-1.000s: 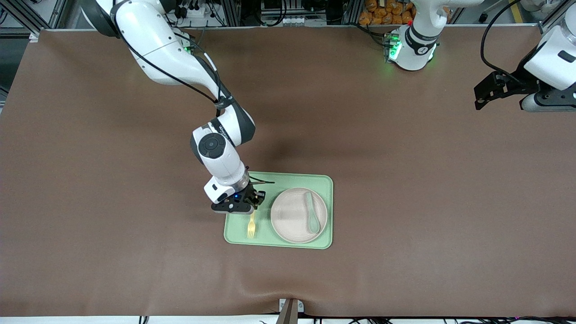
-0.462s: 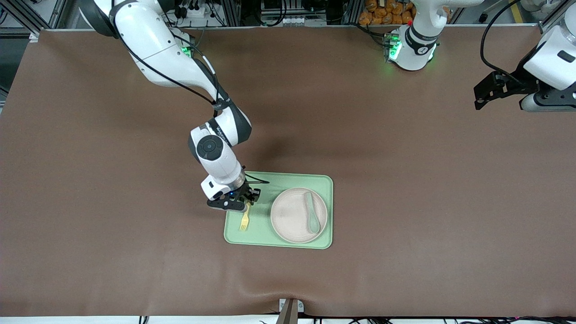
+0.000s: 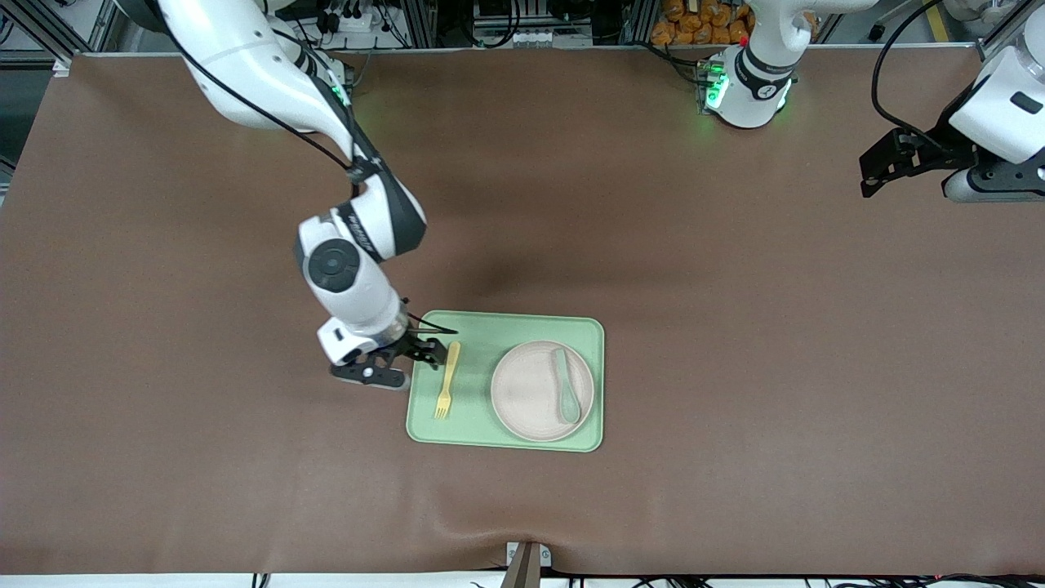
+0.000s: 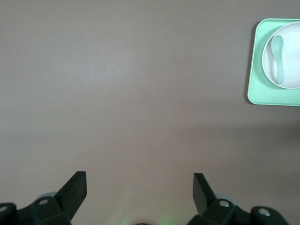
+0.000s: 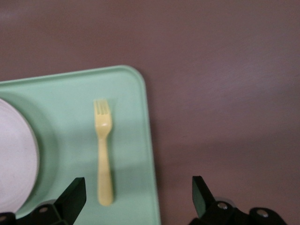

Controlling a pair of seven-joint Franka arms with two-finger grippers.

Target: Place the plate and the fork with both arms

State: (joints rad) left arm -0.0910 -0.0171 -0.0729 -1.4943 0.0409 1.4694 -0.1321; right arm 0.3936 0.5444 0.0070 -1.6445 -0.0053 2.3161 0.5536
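The yellow fork (image 3: 446, 380) lies flat on the light green tray (image 3: 498, 327), at the tray's end toward the right arm, tines toward the front camera. Beside it on the tray sits the pale plate (image 3: 531, 392). My right gripper (image 3: 420, 355) hangs open over the tray's edge with nothing between its fingers; in the right wrist view the fork (image 5: 104, 150) lies free on the tray (image 5: 61, 93), apart from the right gripper (image 5: 137, 185). My left gripper (image 3: 872, 175) waits open at the left arm's end of the table, and in its wrist view the left gripper (image 4: 139, 179) is empty.
A grey-green spoon (image 3: 565, 398) lies on the plate. The brown table mat (image 3: 735, 367) surrounds the tray. In the left wrist view the tray (image 4: 255, 93) with plate (image 4: 293, 70) and spoon (image 4: 277, 51) shows far off.
My right gripper has opened and let go of the fork, which now lies on the tray. The right arm has drawn back toward its own end of the table. The left arm has not moved.
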